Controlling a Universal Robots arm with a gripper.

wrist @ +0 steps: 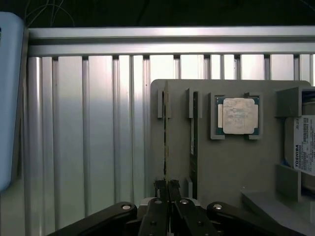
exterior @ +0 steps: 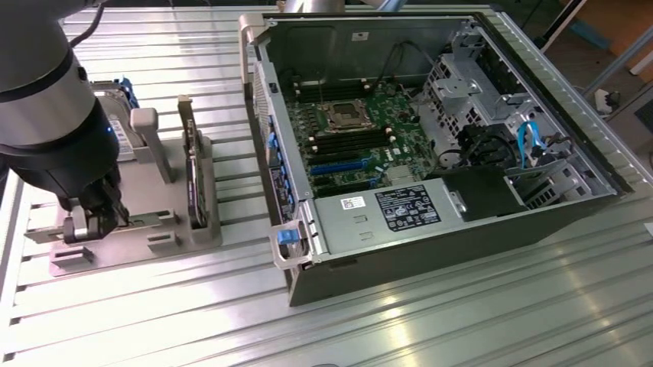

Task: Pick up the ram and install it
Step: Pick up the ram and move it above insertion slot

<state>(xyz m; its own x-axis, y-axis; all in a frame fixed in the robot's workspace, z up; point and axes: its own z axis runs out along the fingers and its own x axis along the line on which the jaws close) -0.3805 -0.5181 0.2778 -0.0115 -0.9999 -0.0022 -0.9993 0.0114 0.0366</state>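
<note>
Ribbed aluminium tabletop (exterior: 429, 329) runs under everything, its slats catching the light. Closest to me, my gripper (wrist: 167, 191) is pinched almost fully together on the ram (wrist: 166, 137), which is held on edge above the outermost slot of the grey holder (wrist: 231, 167); the thin board runs straight away from my fingertips (wrist: 160, 189) along that slot. In the exterior view my gripper (exterior: 90, 222) sits low at the near end of the holder (exterior: 153, 238), at that view's left. Just beside the ram, a second stick (wrist: 194, 132) stands in the neighbouring slot. Beyond it a processor chip (wrist: 238, 115) lies flat in a square recess, and next to that is the hard drive (wrist: 305, 147) with its white label. A dark expansion card (exterior: 189, 153) stands upright in the holder too. Well apart, to the exterior view's right, the computer case (exterior: 429, 256) lies open, with its motherboard (exterior: 352, 138) exposed.
</note>
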